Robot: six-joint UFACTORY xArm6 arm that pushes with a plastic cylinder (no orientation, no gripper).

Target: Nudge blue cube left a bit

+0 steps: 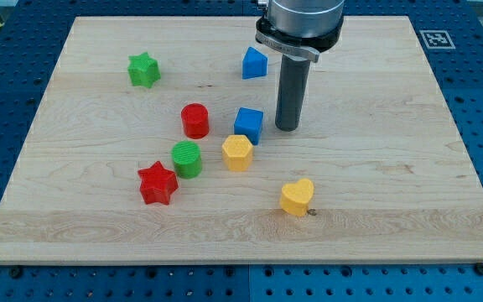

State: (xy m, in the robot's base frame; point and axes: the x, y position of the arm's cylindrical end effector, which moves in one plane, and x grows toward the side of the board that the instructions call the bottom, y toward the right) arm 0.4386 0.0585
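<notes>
The blue cube [248,124] sits near the middle of the wooden board [392,168]. My tip [288,127] rests on the board just to the cube's right, a small gap apart from it. A yellow hexagonal block [237,153] sits directly below the cube, almost touching it. A red cylinder [195,120] stands to the cube's left.
A second blue block [255,63] lies above the cube, near the rod. A green cylinder [187,158] and a red star [158,184] lie lower left. A green star [144,70] is at upper left. A yellow heart [297,197] is lower right.
</notes>
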